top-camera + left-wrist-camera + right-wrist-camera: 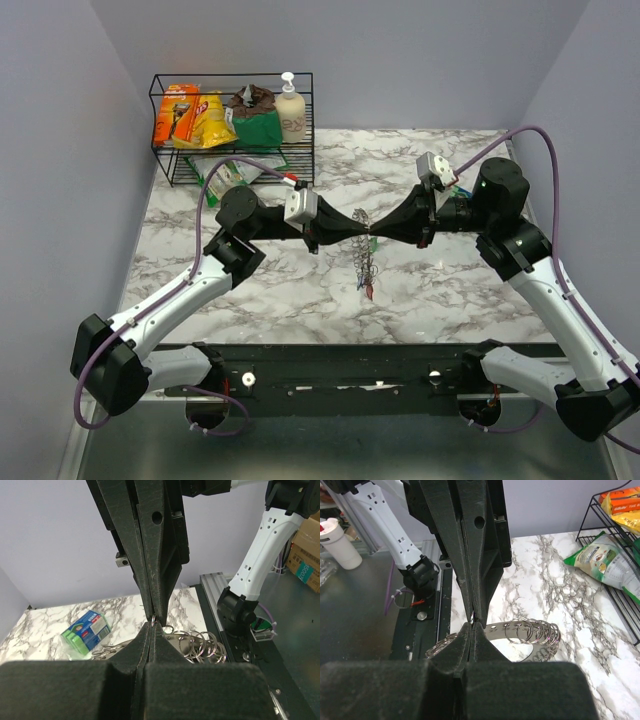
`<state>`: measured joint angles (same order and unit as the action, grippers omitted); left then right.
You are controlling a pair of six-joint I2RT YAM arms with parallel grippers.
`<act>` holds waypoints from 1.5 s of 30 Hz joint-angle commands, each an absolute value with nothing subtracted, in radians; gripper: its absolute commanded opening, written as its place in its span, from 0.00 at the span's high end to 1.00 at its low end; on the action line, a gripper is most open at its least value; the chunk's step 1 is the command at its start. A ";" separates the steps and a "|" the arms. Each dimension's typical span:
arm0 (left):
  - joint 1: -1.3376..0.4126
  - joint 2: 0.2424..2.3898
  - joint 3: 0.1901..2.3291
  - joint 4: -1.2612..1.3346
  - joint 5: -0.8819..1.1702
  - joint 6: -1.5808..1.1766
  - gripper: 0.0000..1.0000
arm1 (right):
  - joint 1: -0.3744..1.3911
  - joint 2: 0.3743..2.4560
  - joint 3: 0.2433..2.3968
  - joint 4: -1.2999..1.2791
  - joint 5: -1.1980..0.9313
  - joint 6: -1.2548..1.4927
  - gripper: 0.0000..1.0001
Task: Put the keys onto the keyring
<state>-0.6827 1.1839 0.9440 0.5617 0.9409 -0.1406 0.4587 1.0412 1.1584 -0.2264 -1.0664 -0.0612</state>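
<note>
The keyring [366, 258], a grey metal band crowded with silver rings, hangs in the air over the middle of the marble table. Small red and blue-green keys [368, 290] dangle at its lower end. My left gripper [357, 233] and right gripper [379, 233] meet tip to tip at its top. In the left wrist view the left gripper [152, 625] is shut on a thin ring of the keyring [200, 645]. The right wrist view shows the right gripper [474, 625] shut on the same spot, with the keyring's band [532, 631] curving off to the right.
A black wire basket [230, 76] with snack packets and a lotion bottle [290, 108] stands at the back left. A green packet [235, 172] lies in front of it. A blue-green packet [86, 630] lies on the marble behind the grippers.
</note>
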 commanded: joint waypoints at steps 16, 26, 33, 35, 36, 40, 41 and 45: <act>-0.690 1.138 1.150 0.054 0.877 0.232 0.55 | 0.463 1.054 1.204 -0.345 -1.040 -0.159 0.99; -0.689 1.227 1.374 -0.372 0.873 0.382 0.39 | 0.463 1.114 1.299 -0.538 -0.937 -0.265 0.99; -0.690 1.316 1.528 -0.593 0.887 0.426 0.38 | 0.465 1.161 1.376 -0.716 -0.829 -0.333 0.99; -0.690 1.341 1.560 -0.635 0.891 0.428 0.39 | 0.465 1.166 1.388 -0.735 -0.813 -0.344 0.99; -0.690 1.350 1.571 -0.649 0.893 0.428 0.40 | 0.463 1.164 1.388 -0.738 -0.807 -0.342 0.99; -0.703 1.397 1.620 -0.693 0.899 0.425 0.43 | 0.465 1.160 1.381 -0.732 -0.811 -0.333 0.99; -0.704 1.404 1.623 -0.692 0.897 0.422 0.43 | 0.465 1.160 1.379 -0.732 -0.811 -0.333 0.99; -0.719 1.440 1.658 -0.718 0.887 0.416 0.44 | 0.465 1.158 1.379 -0.735 -0.810 -0.331 0.99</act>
<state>-0.7025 1.4101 1.6089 -0.6506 0.8879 0.4156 0.4591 1.1694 1.3472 -0.7219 -0.8238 -0.3199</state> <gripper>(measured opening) 0.565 0.013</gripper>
